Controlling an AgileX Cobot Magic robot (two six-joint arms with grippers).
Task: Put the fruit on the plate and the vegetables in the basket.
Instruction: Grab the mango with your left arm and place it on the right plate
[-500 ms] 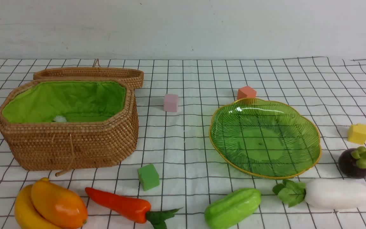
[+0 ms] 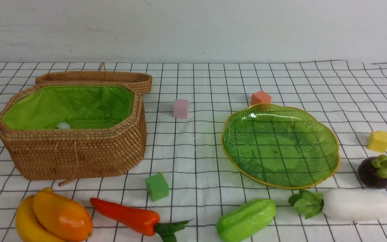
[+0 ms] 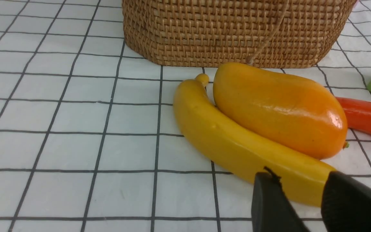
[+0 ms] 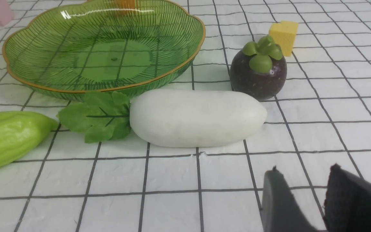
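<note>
On the checked cloth [image 2: 193, 84], near edge, left to right: banana [image 2: 25, 225] and mango [image 2: 62, 215] touching side by side, just in front of the basket [image 2: 79, 154]; carrot [image 2: 126, 216] beside them, green top pointing right; gourd [image 2: 245, 220]; radish [image 2: 354, 205], leaves toward the gourd, just in front of the plate [image 2: 281, 144]; mangosteen [image 2: 375, 173] upright, right of the plate, near the radish's blunt end. Basket lid lies open behind it. Left gripper [image 3: 301, 180]: jaws partly apart, gripping nothing, near the banana's end. Right gripper [image 4: 304, 172]: jaws partly apart, gripping nothing, over bare cloth short of the radish.
</note>
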